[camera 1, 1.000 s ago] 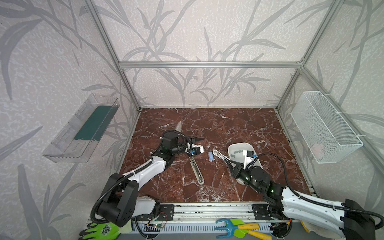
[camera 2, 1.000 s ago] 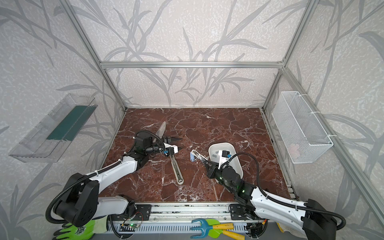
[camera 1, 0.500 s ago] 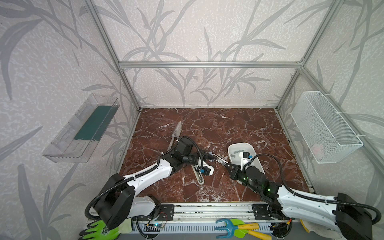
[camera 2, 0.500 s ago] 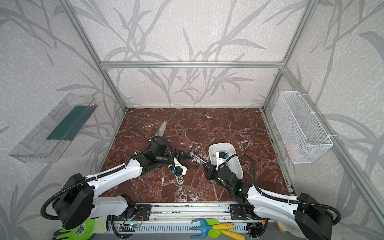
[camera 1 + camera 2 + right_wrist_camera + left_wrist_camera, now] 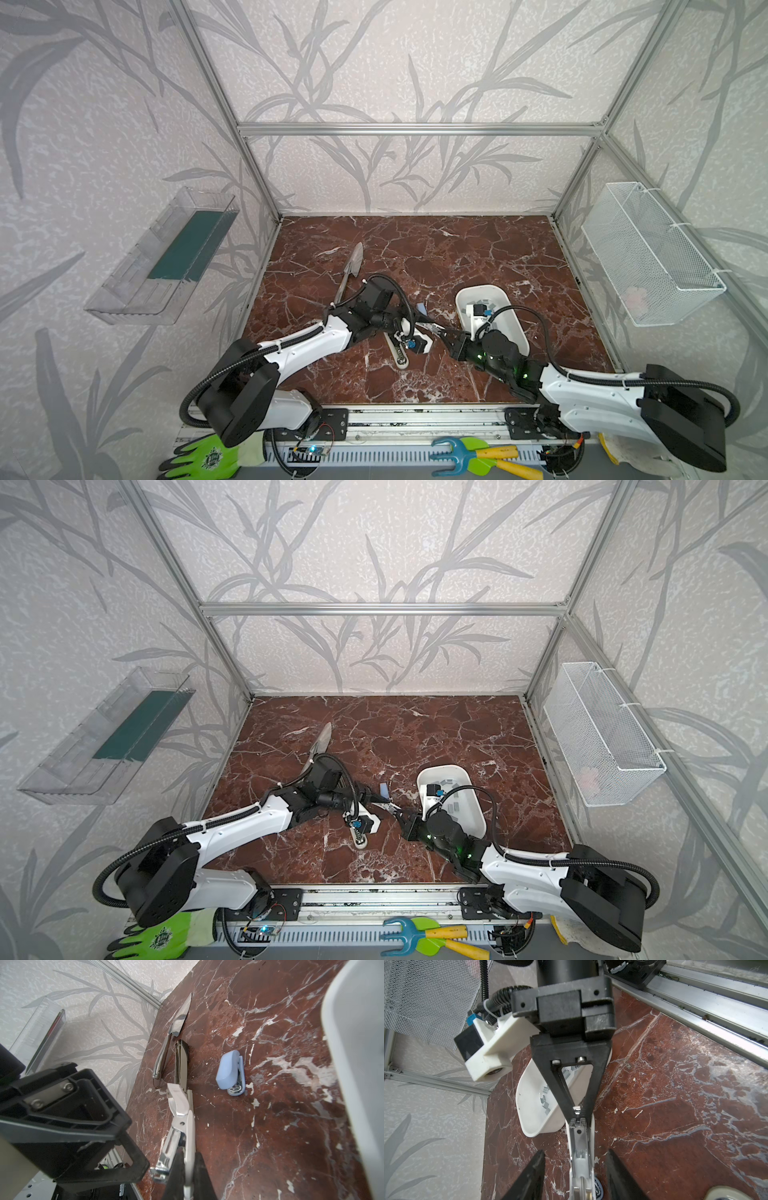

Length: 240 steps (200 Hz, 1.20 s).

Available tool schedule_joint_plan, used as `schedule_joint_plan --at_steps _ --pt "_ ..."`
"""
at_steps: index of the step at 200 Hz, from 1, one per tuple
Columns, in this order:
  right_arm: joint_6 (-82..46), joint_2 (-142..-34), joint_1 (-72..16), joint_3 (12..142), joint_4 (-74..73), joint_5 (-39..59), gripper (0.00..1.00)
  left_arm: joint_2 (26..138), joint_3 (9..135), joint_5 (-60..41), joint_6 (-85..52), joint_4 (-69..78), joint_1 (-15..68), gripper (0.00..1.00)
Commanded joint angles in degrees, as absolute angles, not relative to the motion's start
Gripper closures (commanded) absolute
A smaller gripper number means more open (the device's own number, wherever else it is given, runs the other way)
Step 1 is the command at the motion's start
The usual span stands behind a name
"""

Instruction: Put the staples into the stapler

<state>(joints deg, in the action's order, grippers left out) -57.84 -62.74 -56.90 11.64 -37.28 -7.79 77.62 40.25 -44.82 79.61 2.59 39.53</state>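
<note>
A white stapler (image 5: pixel 182 1118) with its shiny metal channel (image 5: pixel 579 1147) swung open hangs just above the marble floor at the middle. My right gripper (image 5: pixel 189 1153) is shut on its white plastic arm. My left gripper (image 5: pixel 575 1152) faces it, and its open fingers (image 5: pixel 533 1176) straddle the channel with a gap on each side. In both top views the two grippers (image 5: pixel 419 323) (image 5: pixel 442 334) meet tip to tip. The staples (image 5: pixel 545 1101), small grey strips, lie in the white tray (image 5: pixel 480 286) behind my right gripper.
A small light blue stapler (image 5: pixel 230 1072) lies on the floor just beyond the grippers. Further back lies a metal trowel (image 5: pixel 351 266). A long white tool (image 5: pixel 397 353) rests under my left wrist. The front rail (image 5: pixel 695 1001) runs close by.
My left arm has swung from the left rear toward the middle, and its open fingers now straddle the stapler. My right gripper, still shut on the stapler, has shifted slightly left.
</note>
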Motion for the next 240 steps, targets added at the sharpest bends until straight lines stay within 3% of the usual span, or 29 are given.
schedule_joint_plan --at_steps 1,96,154,199,240 --pt "-58.43 -63.87 -57.79 13.54 -41.60 -7.51 1.00 78.72 41.97 -44.07 81.81 0.04 40.31 0.50" --pt "-59.24 -67.03 -60.28 14.10 -46.01 -6.97 1.00 82.47 43.68 -41.40 79.33 -0.71 42.78 0.52" --pt "-60.38 -67.62 -60.73 13.37 -47.93 -6.68 1.00 83.62 44.18 -40.22 79.57 -1.49 42.86 0.63" --pt "-60.47 -65.53 -61.32 13.36 -45.96 -7.07 1.00 83.48 44.91 -40.92 80.41 -3.39 42.89 0.80" --pt "-59.86 -61.12 -61.35 12.84 -40.13 -9.70 0.82 83.40 45.09 -41.16 82.41 -5.23 42.68 0.90"
